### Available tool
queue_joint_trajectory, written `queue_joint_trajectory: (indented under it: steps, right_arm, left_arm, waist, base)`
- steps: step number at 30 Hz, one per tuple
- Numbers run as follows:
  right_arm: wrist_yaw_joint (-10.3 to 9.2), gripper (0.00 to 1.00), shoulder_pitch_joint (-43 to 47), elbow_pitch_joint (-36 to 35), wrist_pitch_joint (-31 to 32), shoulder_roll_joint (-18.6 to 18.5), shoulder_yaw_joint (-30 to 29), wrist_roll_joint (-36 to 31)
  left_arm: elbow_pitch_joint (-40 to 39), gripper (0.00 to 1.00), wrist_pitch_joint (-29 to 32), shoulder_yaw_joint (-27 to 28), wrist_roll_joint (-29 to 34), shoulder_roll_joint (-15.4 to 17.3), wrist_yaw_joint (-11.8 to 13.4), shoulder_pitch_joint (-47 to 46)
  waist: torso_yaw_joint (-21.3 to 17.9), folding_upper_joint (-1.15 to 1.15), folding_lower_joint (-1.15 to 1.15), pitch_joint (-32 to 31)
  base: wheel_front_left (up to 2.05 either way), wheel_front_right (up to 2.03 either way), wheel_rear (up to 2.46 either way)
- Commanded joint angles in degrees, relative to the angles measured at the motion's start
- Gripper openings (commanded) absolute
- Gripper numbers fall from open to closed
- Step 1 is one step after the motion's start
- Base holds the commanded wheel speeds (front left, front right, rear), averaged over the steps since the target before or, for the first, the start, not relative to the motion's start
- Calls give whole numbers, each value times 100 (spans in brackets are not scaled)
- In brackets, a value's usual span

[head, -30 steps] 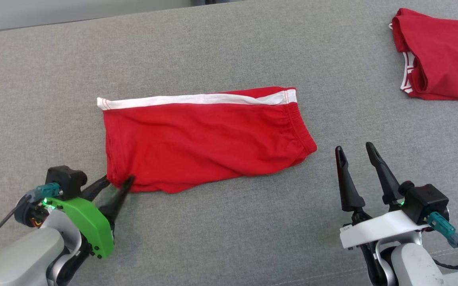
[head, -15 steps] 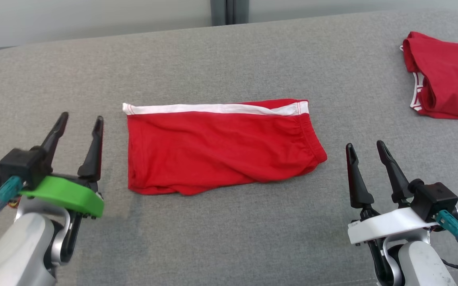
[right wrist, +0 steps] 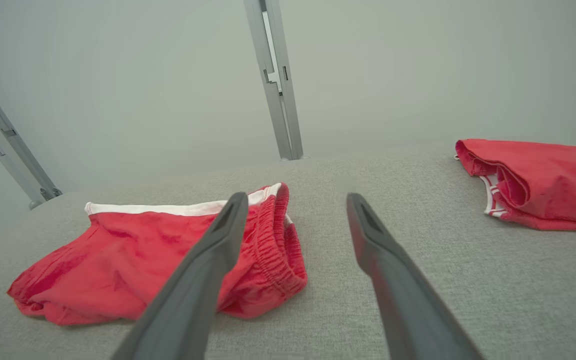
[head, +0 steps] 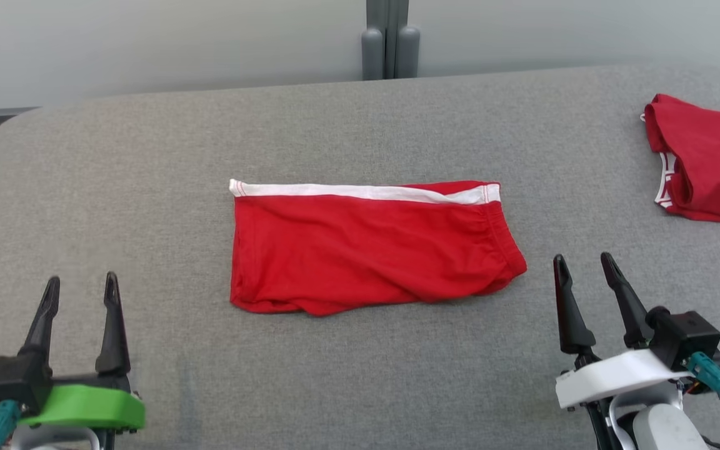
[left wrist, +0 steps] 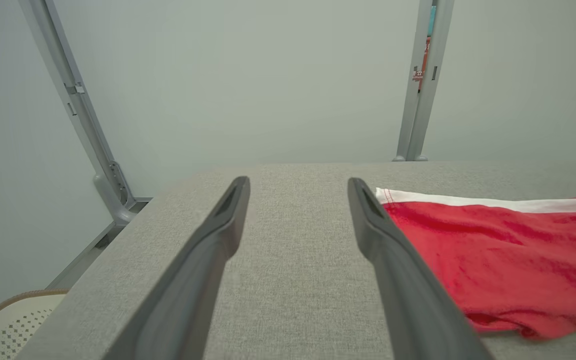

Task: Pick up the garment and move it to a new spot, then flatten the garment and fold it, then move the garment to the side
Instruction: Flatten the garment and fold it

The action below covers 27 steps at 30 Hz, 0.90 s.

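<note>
The garment [head: 366, 250], red shorts with a white side stripe, lies folded flat in the middle of the grey table [head: 147, 156]; it also appears as the garment [left wrist: 508, 255] and the garment [right wrist: 143, 260] in the wrist views. My left gripper [head: 80, 292] stands open at the lower left, well apart from the cloth. To the right of the elastic waistband, my right gripper [head: 582, 265] is open and holds nothing. Left gripper [left wrist: 298, 187] and right gripper [right wrist: 293, 200] show parted fingers over bare table.
A second red garment [head: 707, 165] lies folded at the table's far right edge, also seen as the second garment [right wrist: 538, 182]. A grey post [head: 389, 37] stands behind the table against a pale wall. The table's rounded left corner [head: 10, 125] is at the far side.
My left gripper let go of the garment's lower-left corner, opened and drew back to the lower left. The head camera tilted up, shifting the whole picture down. The right gripper stayed open.
</note>
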Motion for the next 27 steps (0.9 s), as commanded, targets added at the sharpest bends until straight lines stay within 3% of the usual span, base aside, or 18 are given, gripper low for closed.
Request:
queue_joint_trajectory:
  steps: [1, 10, 27]
  right_arm:
    - [-2, 100, 115, 31, -14, -10, -19, -34]
    - [-2, 100, 365, 206, -14, -11, 23, -115]
    - [-2, 100, 437, 274, -14, -12, 113, -255]
  left_arm:
    - [20, 100, -16, 128, 132, -89, -69, 130]
    - [188, 100, -16, 601, 697, -629, -286, 468]
    - [358, 100, -16, 910, 1230, -908, -637, 556]
  waist:
    - [86, 0, 0, -137]
    - [185, 0, 0, -405]
    - [233, 0, 0, -589]
  base:
    - [0, 0, 0]
    - [0, 0, 0]
    - [0, 0, 0]
